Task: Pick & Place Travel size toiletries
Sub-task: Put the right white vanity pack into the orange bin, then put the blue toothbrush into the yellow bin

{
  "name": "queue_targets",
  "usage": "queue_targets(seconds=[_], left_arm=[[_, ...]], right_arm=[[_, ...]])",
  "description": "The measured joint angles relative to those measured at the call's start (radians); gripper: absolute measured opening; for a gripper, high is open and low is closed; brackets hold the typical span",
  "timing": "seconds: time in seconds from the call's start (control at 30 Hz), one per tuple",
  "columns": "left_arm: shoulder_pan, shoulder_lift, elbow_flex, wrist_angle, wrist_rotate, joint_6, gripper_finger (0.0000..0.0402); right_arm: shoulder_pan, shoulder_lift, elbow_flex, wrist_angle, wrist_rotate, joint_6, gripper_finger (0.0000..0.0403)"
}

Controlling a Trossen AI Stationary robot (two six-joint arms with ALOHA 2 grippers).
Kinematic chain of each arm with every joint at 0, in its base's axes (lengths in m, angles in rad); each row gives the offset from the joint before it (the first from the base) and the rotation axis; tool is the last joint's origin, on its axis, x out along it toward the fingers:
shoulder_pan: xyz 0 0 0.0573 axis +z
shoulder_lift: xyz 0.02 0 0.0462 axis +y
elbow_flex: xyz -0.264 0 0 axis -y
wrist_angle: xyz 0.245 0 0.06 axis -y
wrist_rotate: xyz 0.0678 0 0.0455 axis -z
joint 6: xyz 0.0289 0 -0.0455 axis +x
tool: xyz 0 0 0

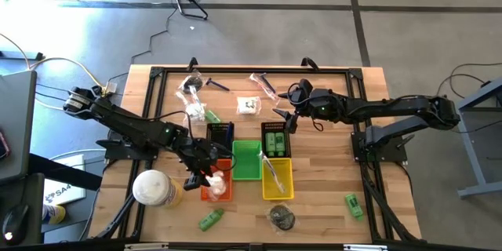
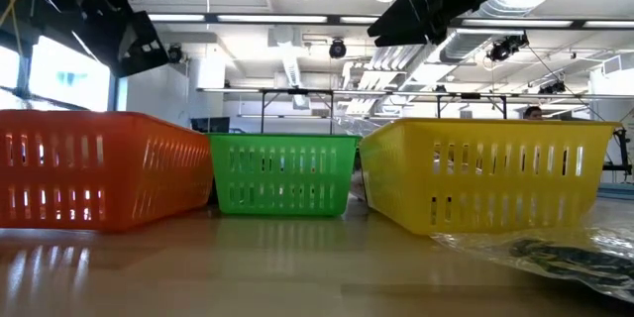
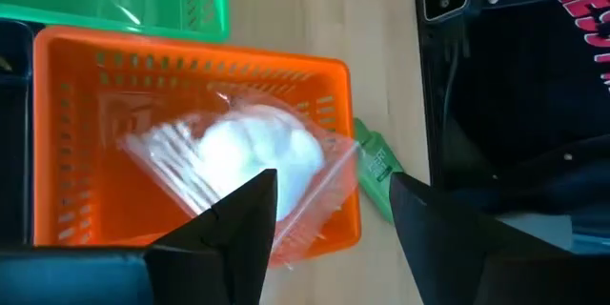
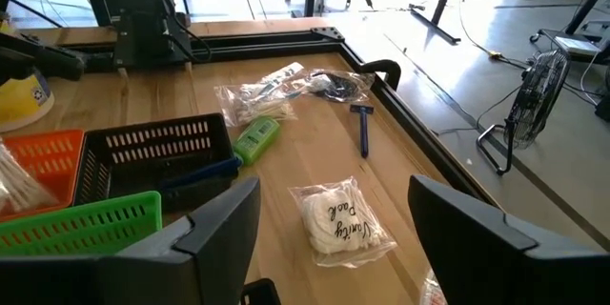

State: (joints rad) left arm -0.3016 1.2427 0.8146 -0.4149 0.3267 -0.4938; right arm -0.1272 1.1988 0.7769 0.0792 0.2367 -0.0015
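In the left wrist view a clear bag of white pieces [image 3: 253, 157] lies in the orange basket [image 3: 67, 152], its near corner leaning over the basket's rim. My left gripper [image 3: 329, 224] hangs open just above it, at the basket [image 1: 216, 186] near the table's front. My right gripper [image 1: 290, 114] hovers open over the table's far half. Below it a clear-wrapped white pack [image 4: 338, 219] lies flat on the wood. More toiletries lie beyond: a green tube [image 4: 254, 139], a blue razor [image 4: 363, 129] and a clear bag of sticks [image 4: 267, 91]. Green tubes fill a black basket [image 1: 275, 140].
Green [image 1: 246, 159], yellow [image 1: 277, 179] and a second black basket [image 1: 220, 133] crowd the middle. The round white-and-yellow container [image 1: 153, 188] stands left of the orange basket. Green tubes [image 1: 210, 220] [image 1: 354, 204] and a dark bag [image 1: 282, 217] lie along the front. A black frame rims the table.
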Motion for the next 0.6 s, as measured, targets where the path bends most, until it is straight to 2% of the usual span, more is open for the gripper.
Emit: queue_targets(seconds=[0.1, 0.4, 0.6], left_arm=[[0.000, 0.000, 0.000, 0.000, -0.034, 0.000, 0.0200], [0.014, -0.004, 0.000, -0.005, -0.257, 0.008, 0.0200], [0.089, -0.012, 0.046, -0.065, -0.270, 0.149, 0.0191]], right_arm=[[0.000, 0.000, 0.000, 0.000, 0.000, -0.003, 0.0259], [0.000, 0.000, 0.000, 0.000, 0.000, -0.004, 0.0259], [0.000, 0.000, 0.000, 0.003, 0.000, -0.004, 0.0259]])
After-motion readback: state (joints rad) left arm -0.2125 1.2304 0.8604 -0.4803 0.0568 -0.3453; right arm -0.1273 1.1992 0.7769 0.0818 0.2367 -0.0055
